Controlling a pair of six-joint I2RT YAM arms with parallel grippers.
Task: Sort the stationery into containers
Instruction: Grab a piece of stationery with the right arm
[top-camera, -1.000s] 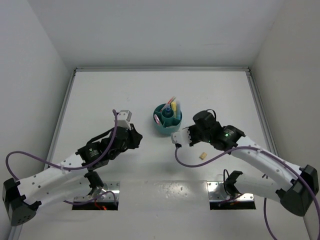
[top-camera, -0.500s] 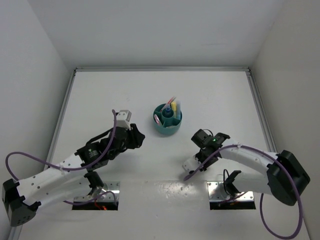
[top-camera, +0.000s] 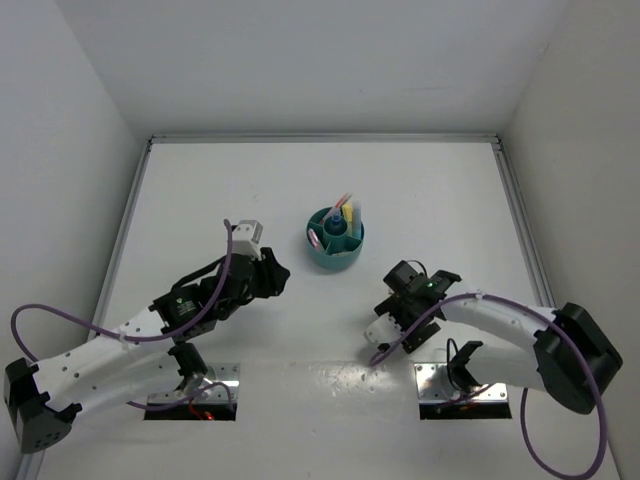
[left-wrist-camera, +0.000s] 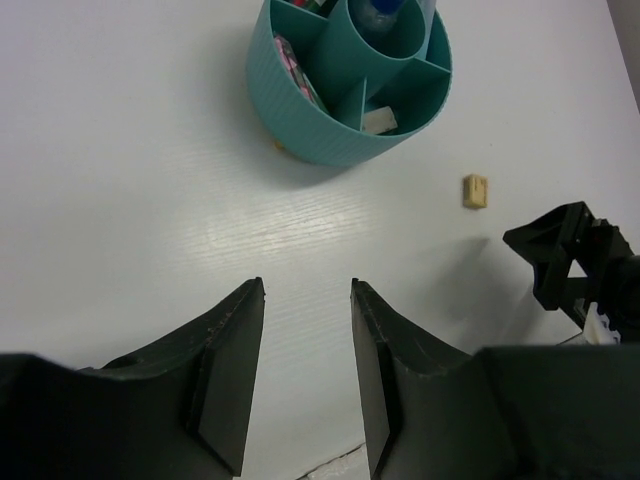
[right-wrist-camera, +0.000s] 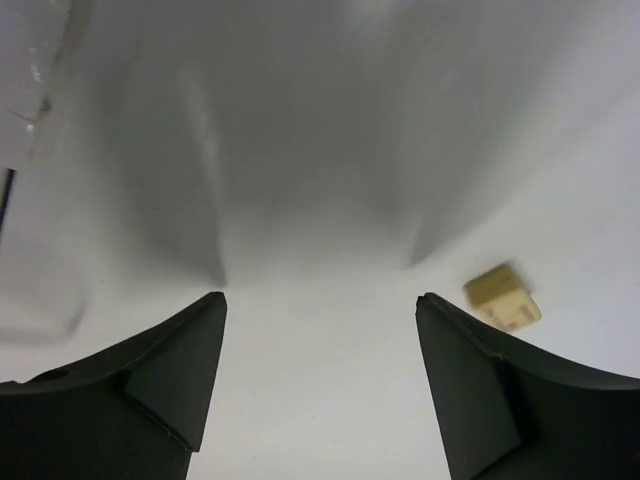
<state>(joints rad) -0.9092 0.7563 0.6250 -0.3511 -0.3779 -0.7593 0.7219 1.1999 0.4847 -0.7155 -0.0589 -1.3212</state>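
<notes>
The teal round container stands mid-table. It holds a pink pen, a yellow marker, a blue marker, a pink marker and a grey block. A tan block lies loose on the table; the right arm hides it from above. My right gripper is low over the table, open wide and empty, with the block just outside its right finger. Left of the container, my left gripper is open and empty.
White walls close the table on the left, back and right. A raised edge runs along the back. Purple cables loop beside both arms. Two metal base plates sit at the near edge.
The right arm swung toward the near edge and down from beside the container to the tan block, and its jaws opened wide. The left jaws spread a little; that arm barely moved.
</notes>
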